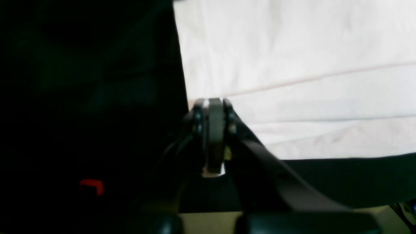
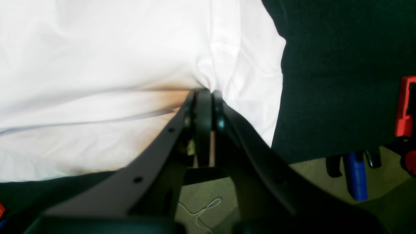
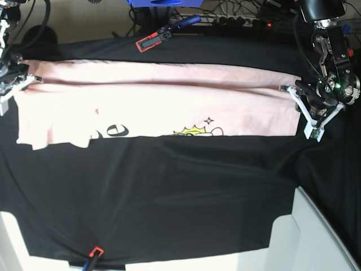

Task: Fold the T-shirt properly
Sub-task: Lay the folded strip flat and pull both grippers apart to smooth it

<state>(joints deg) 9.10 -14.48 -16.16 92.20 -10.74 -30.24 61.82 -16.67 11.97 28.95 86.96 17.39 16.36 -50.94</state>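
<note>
The pale pink T-shirt (image 3: 158, 96) lies as a long band across the far half of the black cloth, its upper part folded over along a lengthwise crease. Black letters and a small yellow graphic (image 3: 194, 131) show at its near edge. My left gripper (image 3: 290, 90) is at the band's right end, shut on the T-shirt edge (image 1: 292, 65), with its fingertips (image 1: 215, 101) pinched together at the fold line. At the left end my right gripper (image 3: 23, 82) is shut on the T-shirt (image 2: 97, 65); the fabric puckers at the right gripper (image 2: 204, 91).
A black table cloth (image 3: 180, 192) covers the table. Red-and-black clamps hold it at the far edge (image 3: 151, 40) and the near edge (image 3: 95, 252). A red clamp (image 2: 404, 107) and a blue handle (image 2: 356, 175) sit beside the right arm. Cables lie behind the table.
</note>
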